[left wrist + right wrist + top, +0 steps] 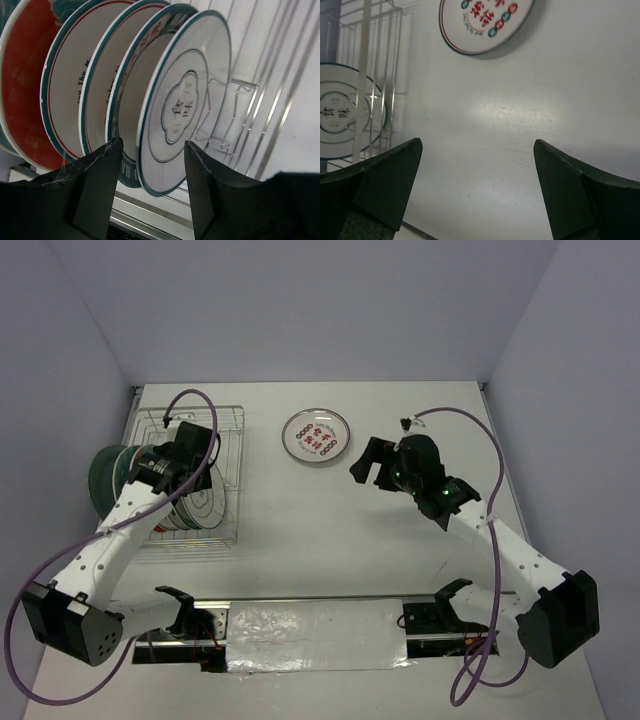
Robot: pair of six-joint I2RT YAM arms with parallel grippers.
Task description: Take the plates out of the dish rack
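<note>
The left fingers (100, 190) stand apart, roughly half spread, astride the lower rim of the front plate (185, 105), a white one with a teal edge and a teal emblem at its middle. Whether either finger touches the rim yet cannot be told, and no firm hold shows. The dark-lettered edge of the plate just behind it also dips into the gap, close against the left-hand finger, so the grip risks catching two rims rather than one. The plates (75, 95) stand on edge in a row running left to right inside the dish rack (228, 420), their faces turned to the right. Each rim therefore meets the gap edge-on, and the front plate is the rightmost, with only bare wire prongs beyond it. The rack sits on the far left of the tabletop (300, 520), so the left fingers are plainly the nearer pair and the plate should lift upward and away to the right. The right fingers (385, 180) are spread wide and hold nothing, hovering over the bare tabletop on the right. Beyond them a flat plate (480, 20) with red and green characters lies near the far middle, well apart from the rack.
</note>
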